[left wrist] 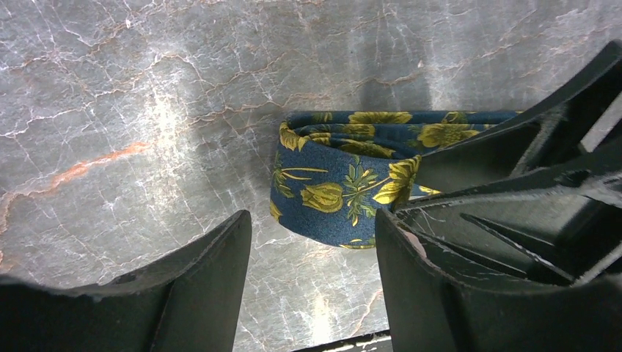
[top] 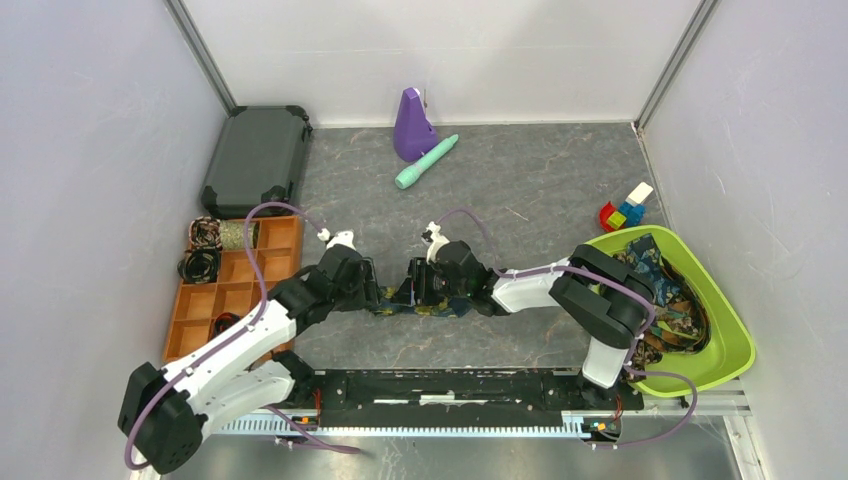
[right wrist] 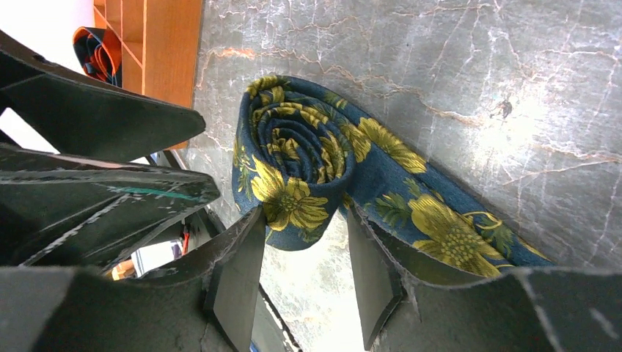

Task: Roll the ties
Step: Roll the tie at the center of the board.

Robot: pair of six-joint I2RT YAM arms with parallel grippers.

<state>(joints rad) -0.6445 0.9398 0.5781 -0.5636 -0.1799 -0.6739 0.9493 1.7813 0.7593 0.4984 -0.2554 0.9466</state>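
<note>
A navy tie with yellow-gold flowers (top: 445, 308) lies on the grey marble table between my two grippers. One end is rolled into a coil (right wrist: 293, 158); the flat tail (right wrist: 440, 227) runs away to the right. My right gripper (right wrist: 304, 220) (top: 418, 284) is closing on the coil's lower edge between its fingertips. My left gripper (left wrist: 312, 227) (top: 367, 290) is open, with the coil (left wrist: 334, 187) just ahead of its fingertips and outside the jaws. The right gripper's fingers (left wrist: 513, 183) show beside the coil in the left wrist view.
An orange compartment tray (top: 275, 250) at the left holds rolled ties (top: 203, 232). A green bin (top: 730, 340) at the right holds more ties (top: 665, 290). A dark case (top: 258, 160), purple object (top: 412, 125), teal cylinder (top: 427, 162) and toy blocks (top: 625, 210) lie further back.
</note>
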